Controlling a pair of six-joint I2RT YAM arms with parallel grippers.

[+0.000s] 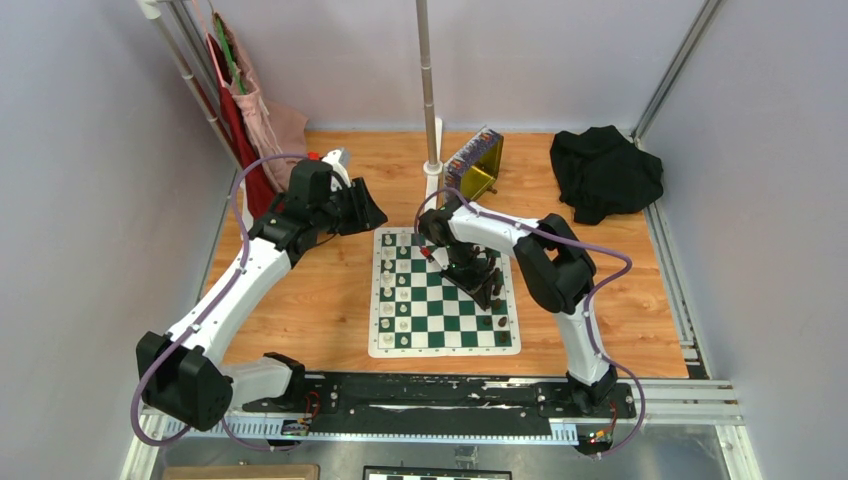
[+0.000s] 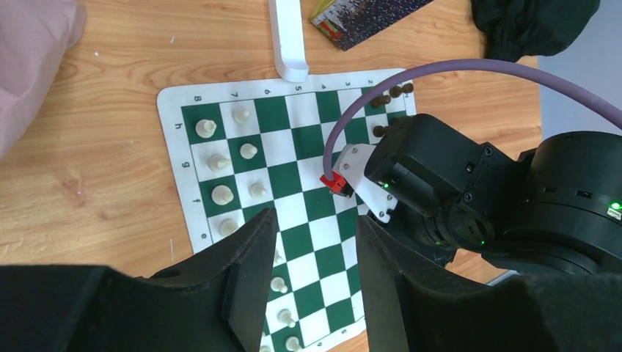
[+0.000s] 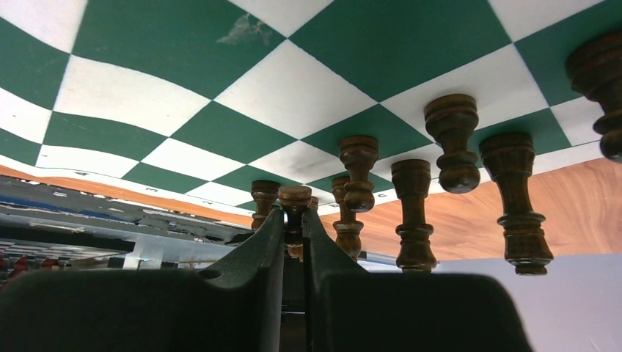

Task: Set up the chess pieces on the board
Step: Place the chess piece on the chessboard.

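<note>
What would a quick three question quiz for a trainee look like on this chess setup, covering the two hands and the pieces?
1. True or false: the left hand is holding a chess piece.
2. The cream-white pieces stand along which side of the board? A. the left arm's side B. the right arm's side C. the far edge
3. What is the right hand shut on?
Key: 1 false, it is open and empty. 2 A. 3 a dark brown piece.
</note>
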